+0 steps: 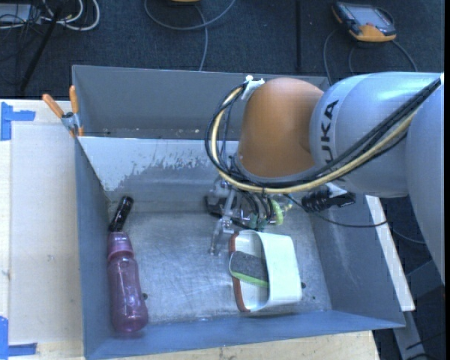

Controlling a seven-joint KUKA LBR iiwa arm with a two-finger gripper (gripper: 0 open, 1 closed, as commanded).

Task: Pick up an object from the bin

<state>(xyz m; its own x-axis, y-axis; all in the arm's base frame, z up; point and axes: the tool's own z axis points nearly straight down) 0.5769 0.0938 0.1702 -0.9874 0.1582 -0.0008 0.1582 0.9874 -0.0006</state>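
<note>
Grey bin (135, 111), hand (223, 240) at centre just beside a white tub (283, 272), its spread impossible to tell, pink bottle (125, 283) and black pen (120, 213) at left.

The arm's orange cover (281, 126) and cables (223, 163) hide the upper part of the hand (223, 238) and the bin (165, 276) floor behind it.

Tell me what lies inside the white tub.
A grey sponge with a green edge lies in the white tub; anything beneath the sponge is covered.
</note>
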